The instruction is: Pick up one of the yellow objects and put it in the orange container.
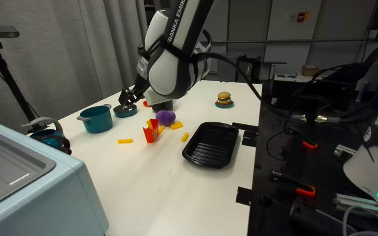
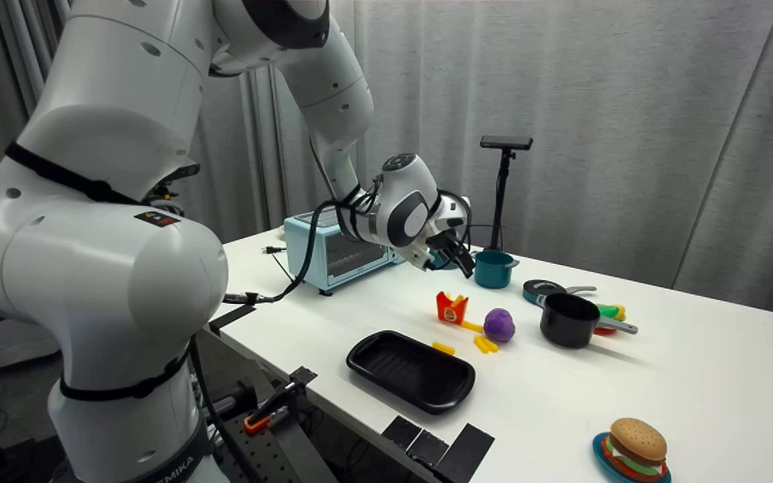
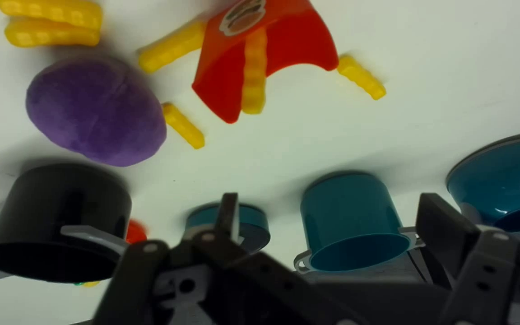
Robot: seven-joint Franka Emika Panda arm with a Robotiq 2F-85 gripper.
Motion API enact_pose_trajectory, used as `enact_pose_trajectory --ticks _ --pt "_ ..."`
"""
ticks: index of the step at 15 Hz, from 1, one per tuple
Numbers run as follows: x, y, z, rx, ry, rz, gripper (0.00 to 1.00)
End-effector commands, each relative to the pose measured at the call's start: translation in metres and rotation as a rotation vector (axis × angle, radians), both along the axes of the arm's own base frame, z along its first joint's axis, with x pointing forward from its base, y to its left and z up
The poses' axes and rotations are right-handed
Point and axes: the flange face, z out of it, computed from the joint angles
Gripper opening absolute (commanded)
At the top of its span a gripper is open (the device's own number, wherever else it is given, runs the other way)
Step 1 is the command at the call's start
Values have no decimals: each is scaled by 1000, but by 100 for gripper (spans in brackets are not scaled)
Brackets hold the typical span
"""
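The orange container, a small red-orange fries cup, stands upright mid-table in both exterior views (image 1: 151, 133) (image 2: 451, 310); it also shows in the wrist view (image 3: 294, 47). One yellow fry (image 3: 254, 85) sticks out of it. Several loose yellow fries lie around it, such as one by the cup (image 1: 125, 141), one near the black pan (image 2: 443, 348) and one by the purple vegetable (image 3: 183, 125). My gripper (image 1: 128, 98) (image 2: 457, 258) (image 3: 330, 203) is open and empty, tilted above the table's far part near the teal pot, apart from the fries and cup.
A purple vegetable (image 2: 499, 325) touches the fries area. The black pan (image 1: 212, 144) lies nearer the robot base. The teal pot (image 2: 492, 270), a lidded teal pan (image 1: 125, 110) and a black saucepan (image 2: 568, 322) stand farther back. A burger (image 2: 635, 446) and a blue toaster oven (image 2: 313, 251) sit at the sides.
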Motion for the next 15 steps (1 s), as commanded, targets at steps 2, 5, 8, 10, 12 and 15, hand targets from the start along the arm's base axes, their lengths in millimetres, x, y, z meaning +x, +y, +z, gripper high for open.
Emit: enact_pose_trajectory --ticks 2,5,8,10,12,15 --pt "-15 -9 16 -2 -12 15 100" --pt "-9 -5 8 8 4 -3 100" --pt "-11 -6 9 9 5 -4 100" --pt "-11 -6 9 9 6 -4 100" --pt "-11 -6 9 9 6 -4 100" --pt "-11 -6 9 9 6 -4 100"
